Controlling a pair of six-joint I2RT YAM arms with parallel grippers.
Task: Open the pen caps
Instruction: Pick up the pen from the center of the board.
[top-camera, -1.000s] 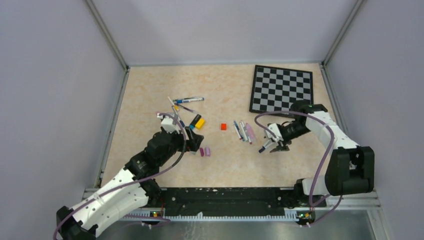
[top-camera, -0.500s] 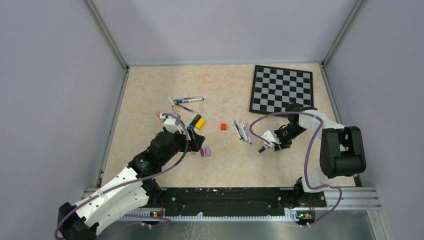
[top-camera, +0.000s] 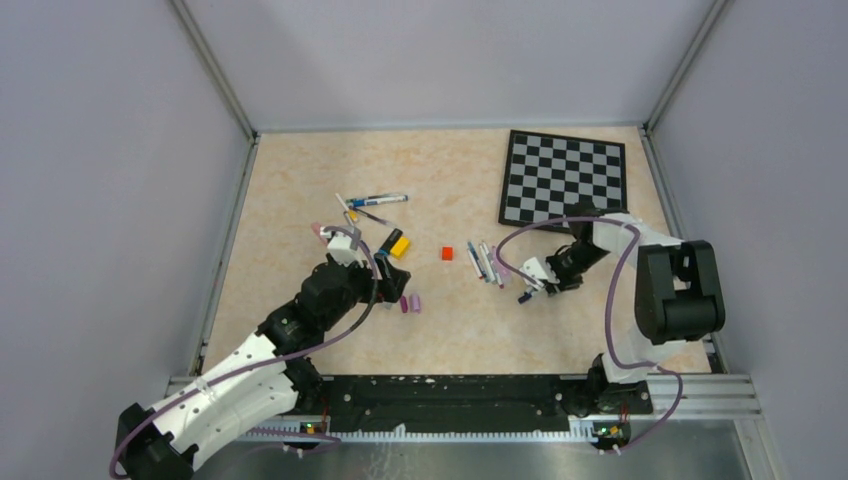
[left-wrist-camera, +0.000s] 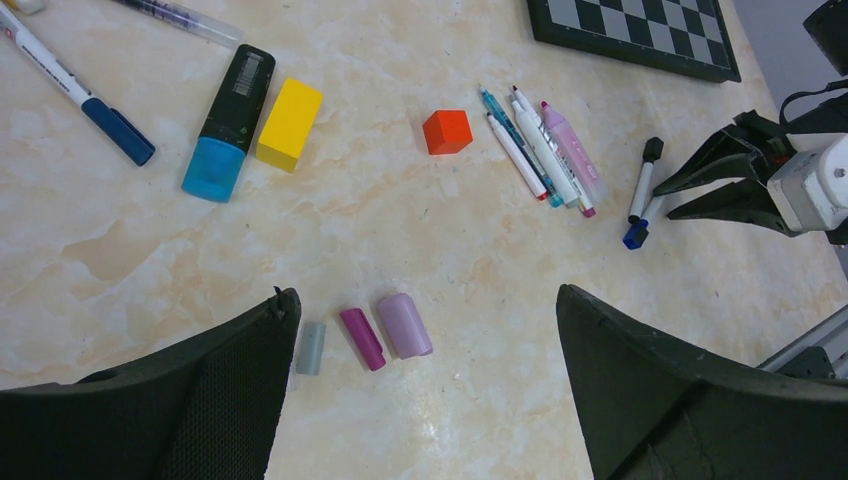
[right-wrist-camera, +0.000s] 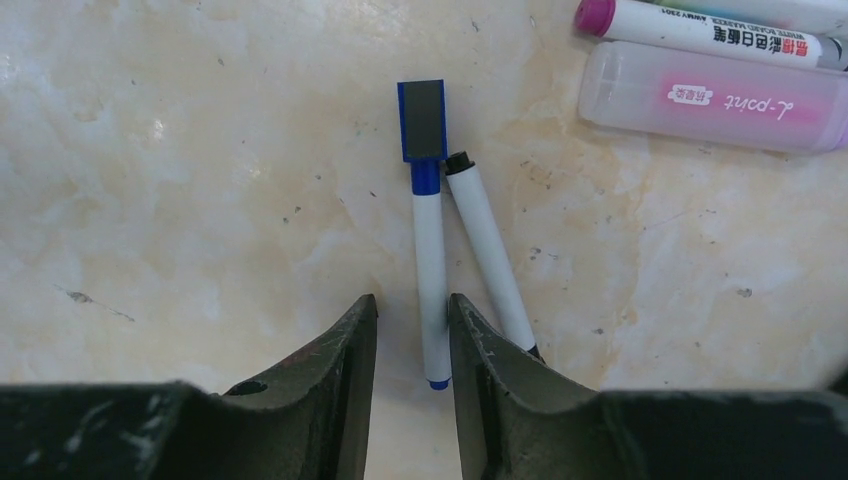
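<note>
The right arm is down at a pair of whiteboard-style pens on the right side of the tabletop (top-camera: 300, 190), close to the near edge of the chessboard (top-camera: 565, 178). On the wrist cam the right fingers (right-wrist-camera: 335, 370) are at a narrow gap, straddling the white barrel of the blue pen (right-wrist-camera: 431, 270) close to its tail end. One finger looks like it's touching the barrel. The other has a sliver of tabletop showing between it and the pen, so I wouldn't call it a proper clamp. The pen lies flat and its blue cap (right-wrist-camera: 423, 120) is on, at the end away from the fingers. The black-tipped pen (right-wrist-camera: 488, 250) lies right beside it, nearly touching up by the blue cap and angling away, with its lower end tucked under one finger.

A bit further out there's a bunch of pens (left-wrist-camera: 535, 150) lying side by side, with a fat pink highlighter (right-wrist-camera: 715, 95) among them, and then the small red cube (left-wrist-camera: 447, 131).

The left fingers (left-wrist-camera: 210, 400) are spread wide with nothing in them. They hover over three loose caps lined up on the tabletop: a grey cap (left-wrist-camera: 311, 348), a magenta cap (left-wrist-camera: 362, 338) and a pale lilac cap (left-wrist-camera: 404, 325). Past those lie a black highlighter with a blue end (left-wrist-camera: 228, 125) and a yellow block (left-wrist-camera: 289, 124) right against it. A few more pens (top-camera: 378, 200) are scattered beyond that.
</note>
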